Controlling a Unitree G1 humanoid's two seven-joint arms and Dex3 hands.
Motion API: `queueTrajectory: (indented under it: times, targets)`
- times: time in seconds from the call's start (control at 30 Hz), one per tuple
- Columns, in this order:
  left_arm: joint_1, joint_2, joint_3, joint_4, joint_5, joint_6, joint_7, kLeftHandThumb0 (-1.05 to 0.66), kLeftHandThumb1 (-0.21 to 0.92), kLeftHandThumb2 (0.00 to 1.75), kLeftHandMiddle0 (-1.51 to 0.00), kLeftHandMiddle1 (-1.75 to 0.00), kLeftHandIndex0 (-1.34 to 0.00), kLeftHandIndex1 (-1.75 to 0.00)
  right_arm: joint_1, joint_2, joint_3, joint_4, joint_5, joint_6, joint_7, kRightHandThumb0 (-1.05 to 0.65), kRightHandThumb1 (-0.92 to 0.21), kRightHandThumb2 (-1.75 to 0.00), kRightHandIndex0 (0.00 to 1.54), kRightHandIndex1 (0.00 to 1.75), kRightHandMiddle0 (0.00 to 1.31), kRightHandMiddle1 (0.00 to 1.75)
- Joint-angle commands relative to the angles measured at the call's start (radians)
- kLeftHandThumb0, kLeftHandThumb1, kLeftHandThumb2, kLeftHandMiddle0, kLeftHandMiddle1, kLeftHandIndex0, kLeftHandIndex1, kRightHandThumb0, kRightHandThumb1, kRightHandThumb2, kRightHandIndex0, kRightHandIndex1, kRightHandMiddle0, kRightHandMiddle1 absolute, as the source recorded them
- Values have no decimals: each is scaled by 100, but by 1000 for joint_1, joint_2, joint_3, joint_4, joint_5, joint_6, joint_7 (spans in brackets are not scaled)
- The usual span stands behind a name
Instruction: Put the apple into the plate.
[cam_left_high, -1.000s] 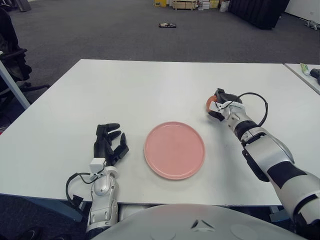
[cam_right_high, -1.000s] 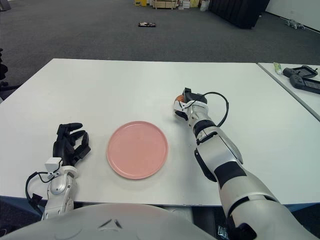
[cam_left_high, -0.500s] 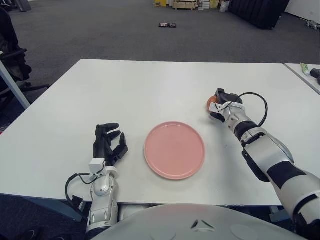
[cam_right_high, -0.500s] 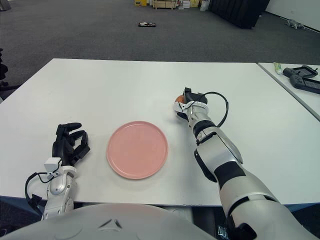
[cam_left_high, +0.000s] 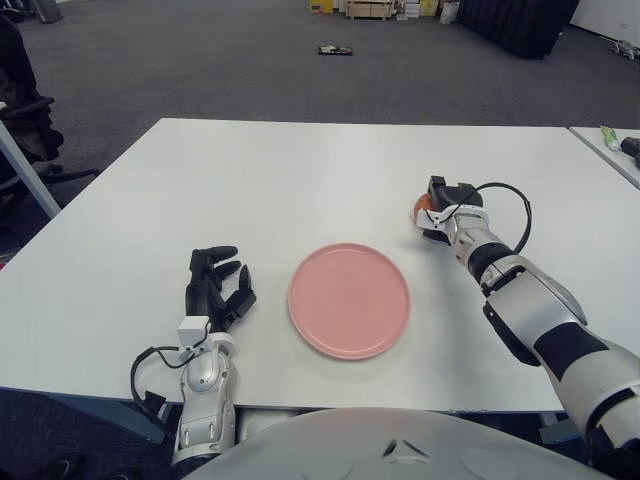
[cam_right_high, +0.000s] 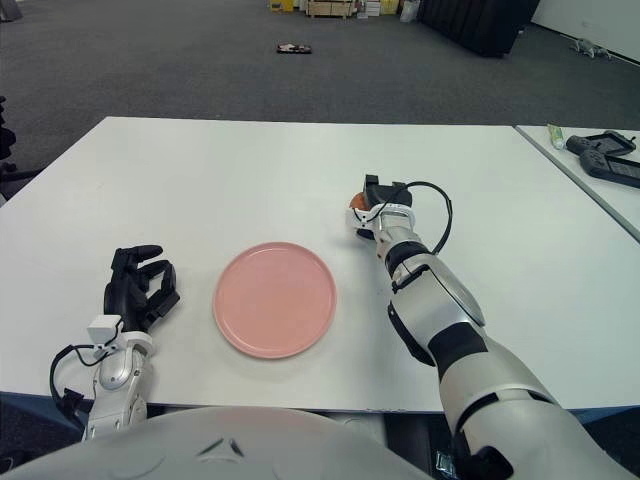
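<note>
A pink plate (cam_left_high: 349, 299) lies on the white table (cam_left_high: 250, 190), near its front edge. The apple (cam_left_high: 421, 205) is orange-red and sits to the right of the plate and a little beyond it; only a small part shows. My right hand (cam_left_high: 436, 212) is over the apple with its fingers curled around it, low at the table surface. It also shows in the right eye view (cam_right_high: 372, 210). My left hand (cam_left_high: 216, 285) rests idle at the near left of the table, fingers relaxed and empty.
A second table stands at the right with a green tube (cam_left_high: 608, 137) and a black controller (cam_right_high: 600, 157) on it. An office chair (cam_left_high: 25, 115) stands off the table's left side. Grey carpet lies beyond the table.
My right hand has shifted slightly away from me and closed further over the apple, so less of the apple shows. The left hand and the plate have not moved.
</note>
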Motion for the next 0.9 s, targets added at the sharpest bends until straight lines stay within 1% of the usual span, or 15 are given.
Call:
queueTrajectory:
  times: [0.0,0.23,0.47,0.57,0.73,0.87]
  targets:
    - [-8,1,2,-9,-1,10,8,0,71,77,-45,-150,-19,-175,10,-18,5,22,-16,17,1,0,-7,-155,86,159,57,175]
    - [-11,-3,4,-7,-10,2,6,0,71,78,-43,-155,-16,-175,5,-7,-41,14,27,10,-41,0,-2,-160,91,156,60,175]
    - [-14,-4,6,-3,-33,-6,-2,0,71,80,-42,-157,-15,-175,11,12,-179,1,144,-26,-114,0,2,-165,94,158,63,175]
    - [-14,-2,4,-3,-31,-7,-1,0,71,80,-42,-157,-16,-175,14,19,-234,-2,191,-47,-130,0,4,-167,94,159,64,175]
    - [-13,-2,4,-4,-28,-8,2,0,71,80,-43,-157,-16,-175,8,40,-357,-11,303,-82,-152,0,5,-170,93,162,65,175]
    - [-14,-1,6,-4,-28,-5,2,0,69,82,-44,-156,-17,-175,-7,57,-418,-18,358,-88,-157,0,6,-170,93,162,66,175]
